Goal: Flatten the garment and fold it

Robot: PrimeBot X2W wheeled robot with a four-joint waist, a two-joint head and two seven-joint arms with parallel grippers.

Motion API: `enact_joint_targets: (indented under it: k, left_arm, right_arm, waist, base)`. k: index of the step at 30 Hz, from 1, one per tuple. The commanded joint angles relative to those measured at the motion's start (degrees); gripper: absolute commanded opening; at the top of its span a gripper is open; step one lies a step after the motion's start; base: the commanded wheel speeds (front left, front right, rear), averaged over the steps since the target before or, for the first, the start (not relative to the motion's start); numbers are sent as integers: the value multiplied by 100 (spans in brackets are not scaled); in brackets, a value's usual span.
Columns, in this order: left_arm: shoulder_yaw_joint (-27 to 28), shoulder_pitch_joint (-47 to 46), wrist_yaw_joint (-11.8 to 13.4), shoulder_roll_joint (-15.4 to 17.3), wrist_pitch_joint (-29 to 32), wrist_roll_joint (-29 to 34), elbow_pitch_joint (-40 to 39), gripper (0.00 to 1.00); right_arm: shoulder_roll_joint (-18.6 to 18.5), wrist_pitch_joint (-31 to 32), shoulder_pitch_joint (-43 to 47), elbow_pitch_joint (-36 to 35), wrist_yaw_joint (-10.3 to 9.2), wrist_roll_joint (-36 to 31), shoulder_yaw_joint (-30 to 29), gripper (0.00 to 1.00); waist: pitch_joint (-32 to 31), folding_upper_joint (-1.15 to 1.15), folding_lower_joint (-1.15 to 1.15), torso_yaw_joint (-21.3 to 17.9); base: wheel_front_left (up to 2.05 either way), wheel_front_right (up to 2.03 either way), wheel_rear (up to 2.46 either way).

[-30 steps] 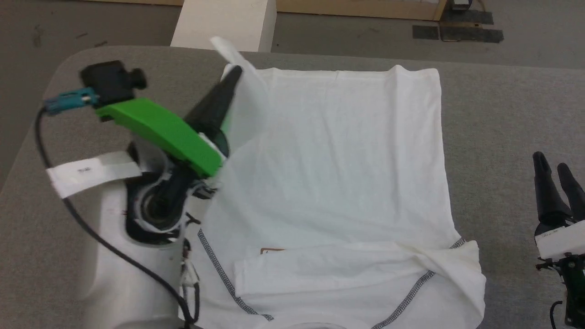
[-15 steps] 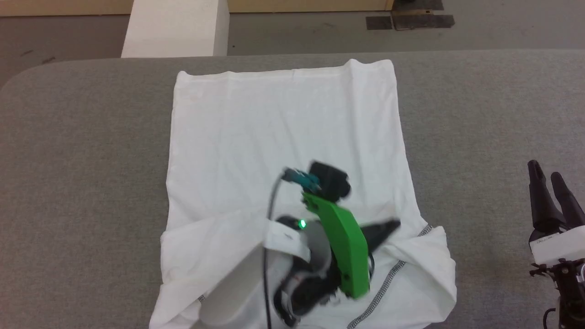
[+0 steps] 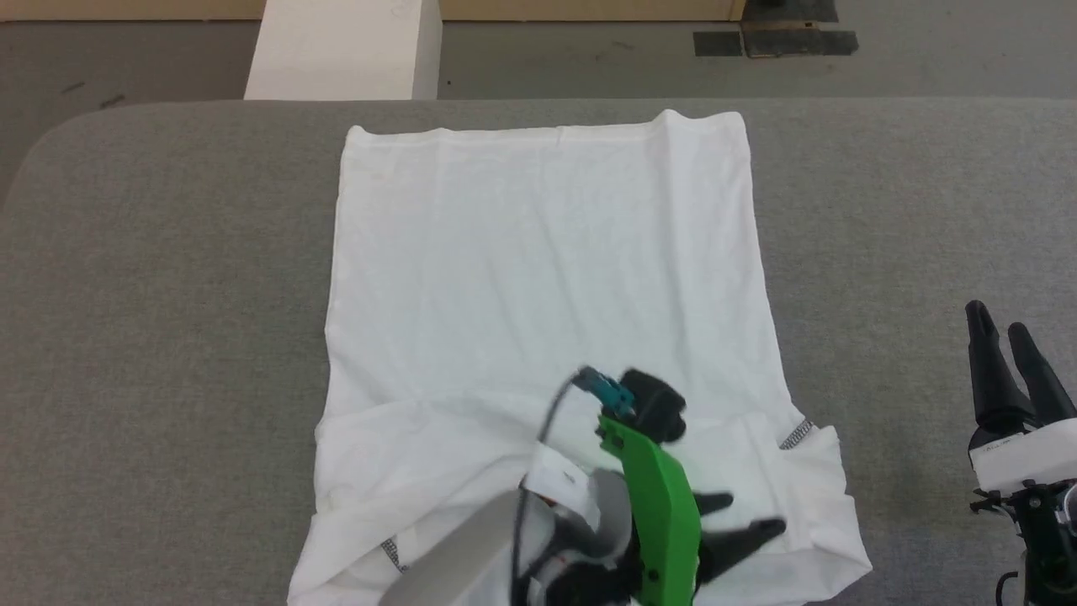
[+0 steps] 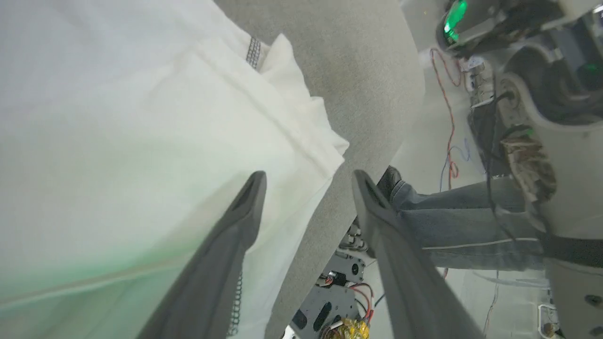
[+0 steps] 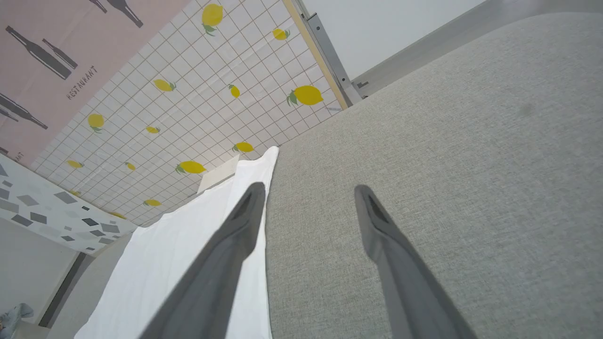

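White garment [image 3: 538, 252] lies beneath left end effector [image 3: 757, 514]

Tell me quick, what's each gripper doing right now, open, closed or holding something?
Left gripper: open, holding nothing, above the garment.
Right gripper: open, empty, above the table.

A large white cotton garment [image 3: 547, 269] lies spread on the grey fabric-covered desk [image 3: 168, 295]. At bottom centre the left end effector [image 3: 756, 513] points frame-right over its bunched lower edge, fingers apart. The right end effector [image 3: 996, 320] stands lower right over bare desk, fingers parted. A rigid white box [image 3: 345, 59] sits upper left.
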Motion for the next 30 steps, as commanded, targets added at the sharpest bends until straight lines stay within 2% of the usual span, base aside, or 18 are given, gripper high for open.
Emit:
enact_joint_targets:
  k: [1,4,6,11,13,16,21,25,28,30]
  left_arm:
    - [171,-16,-1,27,-17,-204,-172,100]
    - [740,-162,50,200,-320,-325,-552,100]
    - [1219,-250,120,360,-725,-280,-686,100]
    - [2306,-376,316,1044,-2225,541,-645,100]
    - [2540,-305,445,1322,-2719,935,-512,100]
    - [2870,-98,583,1520,-3492,1266,-403,100]
    - [3366,290,781,1575,-4740,1653,-437,100]
    - [3802,498,929,1489,-4962,2015,-702,100]
    - [4090,575,929,1301,-4975,2313,-1036,100]
    - [4191,608,885,1193,-4976,2486,-1173,100]
  right_arm:
    - [0,20,19,-19,-8,-42,12,100]
    - [0,75,-19,-63,-8,-90,42,100]
    - [0,121,-59,-96,-8,-127,72,100]
    - [0,286,-191,-186,-8,-244,181,100]
    - [0,348,-246,-209,-8,-275,224,100]
    - [0,442,-310,-227,-8,-332,270,100]
    - [0,791,-546,-242,-8,-665,339,100]
    - [0,1283,-1135,-161,-8,-1028,428,100]
    - [0,1788,-1916,3,-8,-1305,417,100]
    - [-13,2203,-2478,128,-8,-1767,484,100]
  waist:
    - [-47,0,0,62]
    - [-67,0,0,106]
    - [-72,0,0,123]
    - [-31,0,0,150]
    - [4,0,0,143]
    - [62,0,0,154]
    - [274,0,0,209]
    - [545,0,0,233]
    - [843,0,0,317]
    - [1071,0,0,382]
  base:
    - [0,0,0]
    - [0,0,0]
    - [0,0,0]
    - [0,0,0]
    - [0,0,0]
    - [0,0,0]
    - [0,0,0]
    - [0,0,0]
    - [0,0,0]
    - [0,0,0]
